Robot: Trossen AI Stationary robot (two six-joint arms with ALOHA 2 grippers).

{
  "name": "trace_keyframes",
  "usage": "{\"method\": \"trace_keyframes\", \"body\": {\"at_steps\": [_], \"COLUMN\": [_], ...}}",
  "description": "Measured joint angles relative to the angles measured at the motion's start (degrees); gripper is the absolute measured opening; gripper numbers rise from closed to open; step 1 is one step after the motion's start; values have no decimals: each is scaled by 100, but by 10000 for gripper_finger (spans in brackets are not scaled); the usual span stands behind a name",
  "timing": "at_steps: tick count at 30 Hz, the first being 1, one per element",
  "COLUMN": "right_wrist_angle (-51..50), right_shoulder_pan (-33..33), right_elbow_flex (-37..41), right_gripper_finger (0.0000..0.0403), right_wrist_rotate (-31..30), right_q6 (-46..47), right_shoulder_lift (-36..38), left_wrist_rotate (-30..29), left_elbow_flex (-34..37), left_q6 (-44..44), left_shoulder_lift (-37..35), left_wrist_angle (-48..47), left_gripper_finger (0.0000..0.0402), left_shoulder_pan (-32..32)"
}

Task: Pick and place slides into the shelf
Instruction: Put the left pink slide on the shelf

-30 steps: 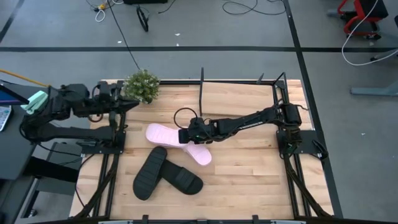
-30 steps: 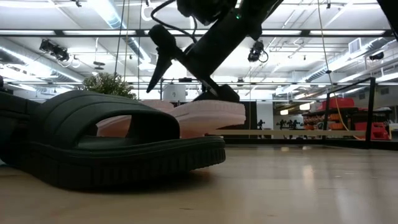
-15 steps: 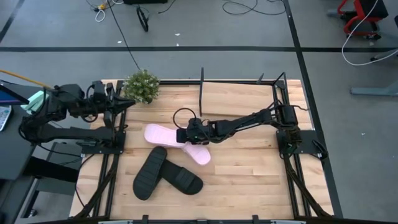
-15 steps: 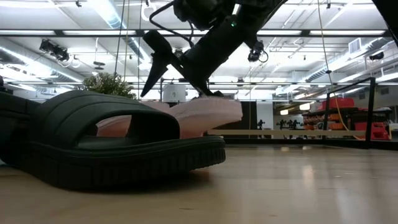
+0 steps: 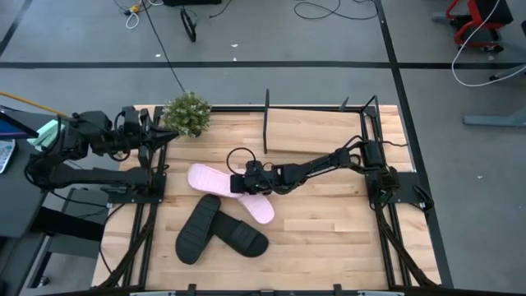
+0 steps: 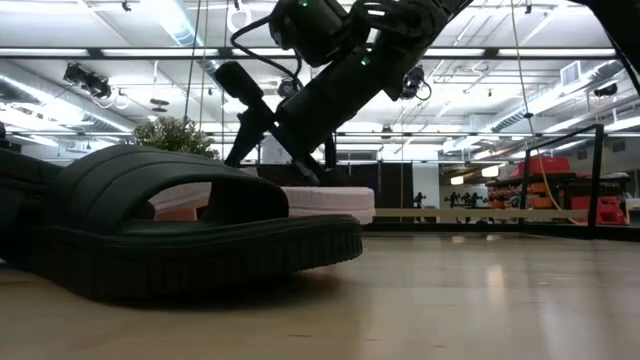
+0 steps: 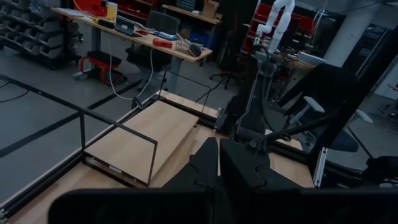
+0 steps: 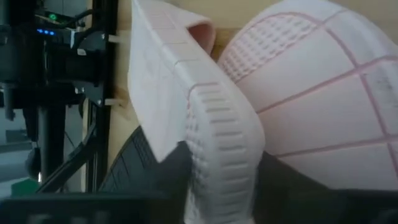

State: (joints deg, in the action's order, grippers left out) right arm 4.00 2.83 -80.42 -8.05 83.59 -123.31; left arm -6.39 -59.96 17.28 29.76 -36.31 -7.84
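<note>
The right end effector [image 5: 243, 184] was down at the overlap of the two pink slides, its fingers straddling the edge of a pink slide [image 8: 217, 149] that stood on its side between them in the right wrist view. The fingers appeared to be drawing in around that edge, but whether they had yet clamped it firmly could not be told. Just past that edge lay the ribbed sole of the second pink slide [image 8: 323, 106], touching or nearly touching the first. From above, one pink slide [image 5: 207, 178] reached away from the end effector toward the left arm's side, and the other [image 5: 258, 209] ran toward the near edge of the worktop [image 5: 329, 222].

A little farther on that near side lay the two black slides [image 5: 220, 232], crossed over each other and untouched. The shelf [image 5: 267, 123] stood beyond the end effector, toward the far edge of the worktop, with the potted plant [image 5: 187, 113] off to one side of it.

The left end effector [image 5: 156, 136] waited, closed and holding nothing, well away at the worktop's far left corner.

As a judgement, the task was barely begun: all four slides were on the worktop and none on the shelf, with the first pickup only now being attempted.
</note>
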Motion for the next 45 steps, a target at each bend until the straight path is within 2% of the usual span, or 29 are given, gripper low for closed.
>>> {"method": "trace_keyframes", "body": {"at_steps": [2,3,8,17,22,25,29,31,34,41,45], "right_wrist_angle": [12,30,-278,-1071,-1288,-1696,-2382,-2698,-3436,-5608,-6901], "right_shoulder_pan": [-15,-15,-32,-238,-351,-416,-416,-343,-169,273,337], "right_elbow_flex": [7,7,26,26,26,22,22,-30,-339,-1397,-2034], "right_gripper_finger": [65,63,63,62,60,60,60,60,60,60,60], "right_wrist_rotate": [3,-14,-77,-125,-465,-756,-1438,-1937,-2819,-4680,-5085], "right_q6": [-250,-426,-1326,-2368,-2876,-3485,-4821,-5586,-6149,-6737,-6694], "right_shoulder_lift": [82,139,697,2329,3287,3913,4709,5062,5318,5019,4560], "left_wrist_rotate": [0,0,0,0,0,-3,-115,-175,-313,-837,-1068], "left_elbow_flex": [0,0,0,0,0,0,0,0,0,1,2], "left_q6": [-2,-3,-63,-61,-59,-59,-70,-143,-259,-281,-165], "left_shoulder_lift": [0,0,0,0,0,0,0,0,13,65,119], "left_wrist_angle": [-2,-3,-3,-2,-2,2,2,2,9,2,6], "left_gripper_finger": [18,16,10,23,20,14,13,15,20,18,12], "left_shoulder_pan": [0,0,0,0,2,0,2,0,0,0,0]}}
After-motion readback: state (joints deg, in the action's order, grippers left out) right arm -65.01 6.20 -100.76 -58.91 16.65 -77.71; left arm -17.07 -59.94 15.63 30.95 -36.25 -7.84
